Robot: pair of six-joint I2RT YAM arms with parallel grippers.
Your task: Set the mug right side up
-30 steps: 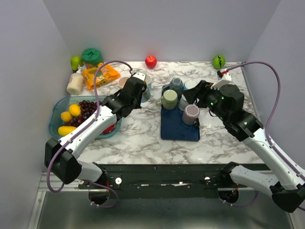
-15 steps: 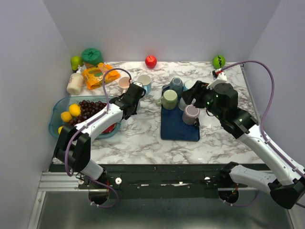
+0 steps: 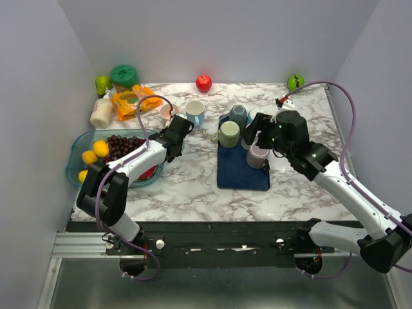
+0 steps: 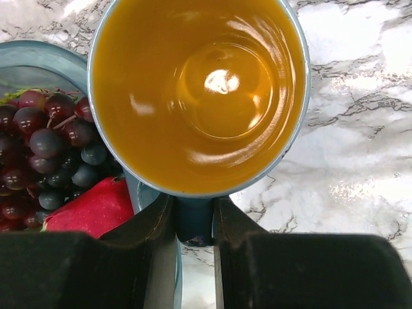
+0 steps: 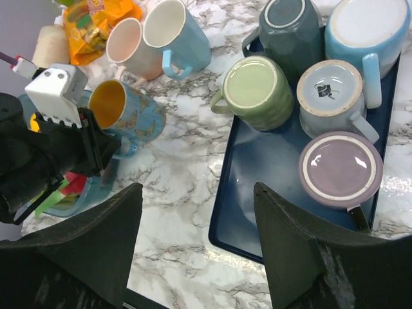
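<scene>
The left tool [image 4: 193, 225] is clenched on the handle of the mug [image 4: 199, 90], the orange-lined one. The mug is upright with its mouth facing up, in the left half of the desk [image 3: 193, 177], at the rim of the bowl [image 3: 68, 164] of grapes [image 4: 38, 135] by the left edge. Whether it touches the marble I cannot tell. Close by, toward the far edge, are a pink cup [image 5: 132, 45] and a blue mug [image 5: 177, 32]. The right tool [image 5: 196, 199] hangs released above the tray [image 5: 257, 167] at mid-desk. Five mugs crowd the tray bottoms-up, the green mug [image 5: 257, 90] nearest the left arm and the purple mug [image 5: 340, 168] nearest the near edge.
</scene>
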